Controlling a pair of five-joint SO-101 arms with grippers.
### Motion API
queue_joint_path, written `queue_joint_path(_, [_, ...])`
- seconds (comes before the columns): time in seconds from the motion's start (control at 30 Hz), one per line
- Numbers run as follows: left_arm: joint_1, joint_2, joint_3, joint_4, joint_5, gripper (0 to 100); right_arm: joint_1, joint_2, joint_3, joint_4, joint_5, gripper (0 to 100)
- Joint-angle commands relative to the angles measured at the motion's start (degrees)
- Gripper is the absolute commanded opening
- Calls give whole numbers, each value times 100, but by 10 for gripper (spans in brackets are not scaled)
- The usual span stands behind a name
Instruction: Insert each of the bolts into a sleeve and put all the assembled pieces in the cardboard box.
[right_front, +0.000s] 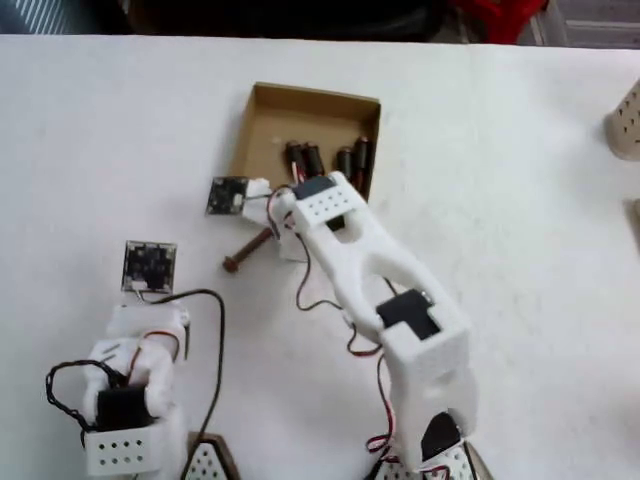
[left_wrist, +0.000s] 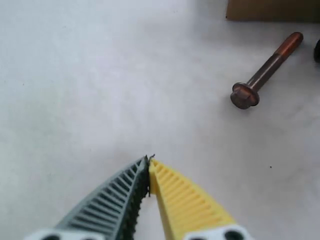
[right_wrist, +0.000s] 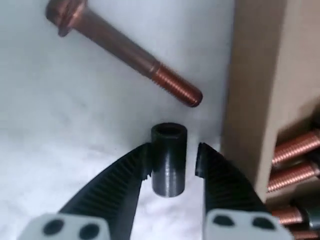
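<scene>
Several assembled pieces (right_front: 325, 158) are in the cardboard box (right_front: 262, 105); one bolt (right_wrist: 125, 52) is left on the counter (left_wrist: 75, 75) beside it. My right tool (right_wrist: 173, 151) straddles a sleeve (right_wrist: 169, 167) by the box, narrowly open; left tool (left_wrist: 149, 162) closed, empty.

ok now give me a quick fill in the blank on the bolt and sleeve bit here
1. The sleeve inside the open right end effector stands ____.
2. The loose bolt lies on the ____, outside the box.
3. The left end effector is ____.
Missing words: upright; table; shut.
</scene>
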Motion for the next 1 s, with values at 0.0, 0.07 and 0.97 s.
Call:
queue_joint_path(0.0, [-57,48,0,18,-44,24,224,374,-712,242,114,131])
queue_joint_path(0.07, [-57,48,0,18,-44,24,277,585,-879,409,123,127])
queue_joint_path(0.97, [-57,48,0,-18,-44,24,769,-1745,1073,1411,-2760,17])
